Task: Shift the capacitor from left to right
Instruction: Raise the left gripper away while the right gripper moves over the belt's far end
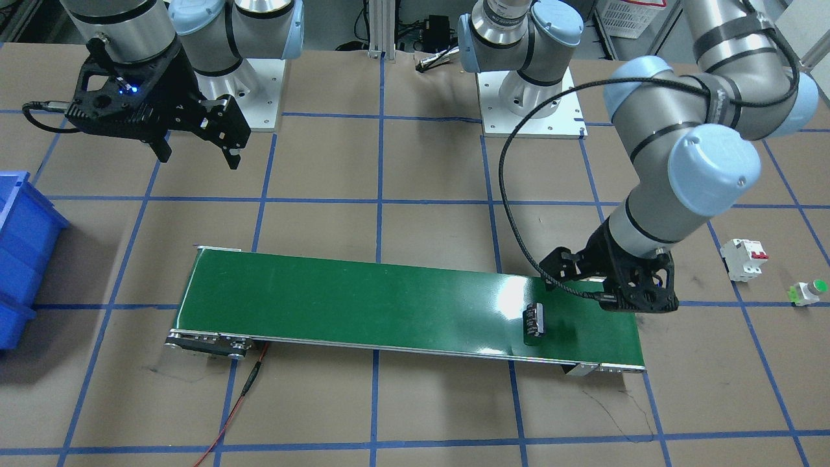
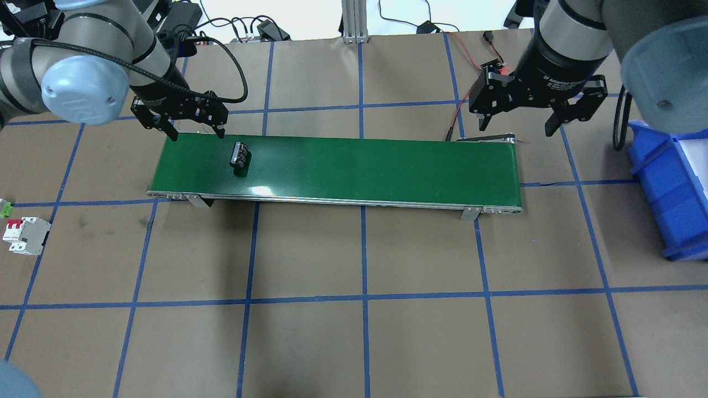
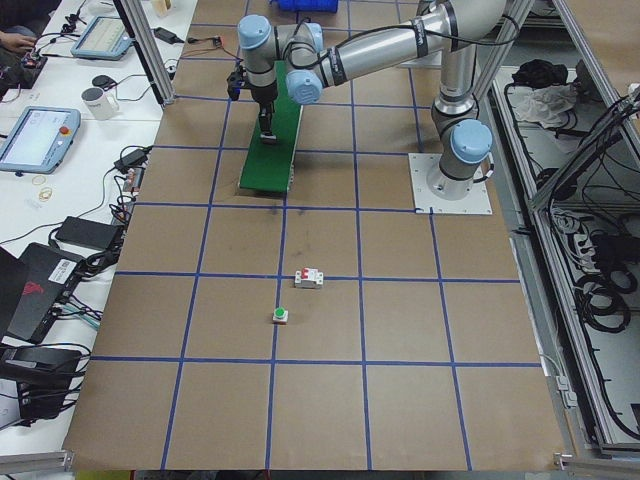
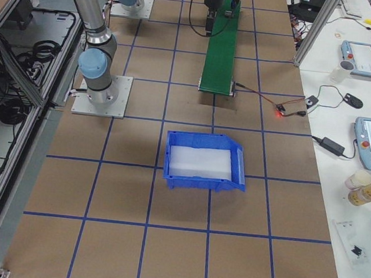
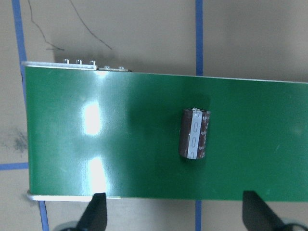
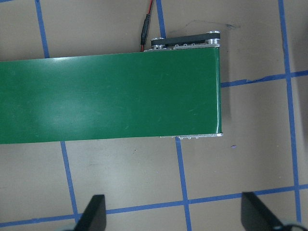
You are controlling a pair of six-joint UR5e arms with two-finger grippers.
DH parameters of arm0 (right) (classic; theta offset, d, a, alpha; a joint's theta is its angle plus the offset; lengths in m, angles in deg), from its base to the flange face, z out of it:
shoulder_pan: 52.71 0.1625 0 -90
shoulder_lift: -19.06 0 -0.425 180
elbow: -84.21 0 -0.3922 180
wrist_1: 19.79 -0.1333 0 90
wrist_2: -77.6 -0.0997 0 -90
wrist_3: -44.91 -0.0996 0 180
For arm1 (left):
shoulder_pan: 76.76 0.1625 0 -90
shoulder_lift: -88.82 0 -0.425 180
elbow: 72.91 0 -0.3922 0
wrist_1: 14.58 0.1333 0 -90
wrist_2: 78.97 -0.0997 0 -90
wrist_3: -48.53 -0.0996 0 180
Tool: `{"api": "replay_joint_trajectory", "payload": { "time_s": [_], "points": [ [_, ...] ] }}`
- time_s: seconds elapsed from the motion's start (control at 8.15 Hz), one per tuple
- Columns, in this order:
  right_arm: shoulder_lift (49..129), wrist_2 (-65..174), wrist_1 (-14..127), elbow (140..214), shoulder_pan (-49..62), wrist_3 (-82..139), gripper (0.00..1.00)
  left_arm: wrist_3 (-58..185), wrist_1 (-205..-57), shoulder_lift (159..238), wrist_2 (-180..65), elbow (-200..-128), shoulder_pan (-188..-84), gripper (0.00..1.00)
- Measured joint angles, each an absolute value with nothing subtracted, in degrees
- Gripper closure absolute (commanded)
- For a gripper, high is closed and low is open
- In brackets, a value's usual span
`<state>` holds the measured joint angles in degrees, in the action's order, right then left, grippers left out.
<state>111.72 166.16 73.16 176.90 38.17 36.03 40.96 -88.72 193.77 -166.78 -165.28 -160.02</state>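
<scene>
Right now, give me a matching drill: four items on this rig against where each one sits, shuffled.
1 capacitor
2 circuit breaker
3 blue bin
4 right gripper

A bare table, past the conveyor belt left end
B open, raised by the belt's right end
C lying on the belt
D table's right side

Pairs: 1-C, 2-A, 3-D, 4-B

I am looking down on a bench (image 2: 359, 342) papered in brown and gridded with blue tape. A green conveyor belt (image 2: 359, 166) is lying across it, with a red cable (image 6: 144, 33) trailing from its right end. A blue bin (image 2: 664, 193) is sitting at the right end. At the left end a white circuit breaker (image 1: 746, 259) and a green-capped push button (image 1: 807, 292) are resting near each other.
</scene>
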Motion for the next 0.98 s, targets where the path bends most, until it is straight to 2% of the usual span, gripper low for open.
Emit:
{"api": "replay_joint_trajectory", "payload": {
  "time_s": [0.37, 0.61, 0.98],
  "points": [
    [111.5, 166.0, 73.2, 177.1, 38.2, 35.9, 0.0, 50.4, -103.3, 185.7, -168.5, -161.1, -163.4, 0.0],
    [109.5, 165.5, 75.4, 179.3, 38.2, 35.7, 0.0, 54.5, -106.1, 182.7, -168.7, -158.9, -168.0, 0.0],
    [98.9, 165.2, 87.2, 182.1, 38.2, 35.5, 0.0, 56.4, -105.8, 180.3, -168.7, -158.4, -171.6, 0.0]
  ]
}}
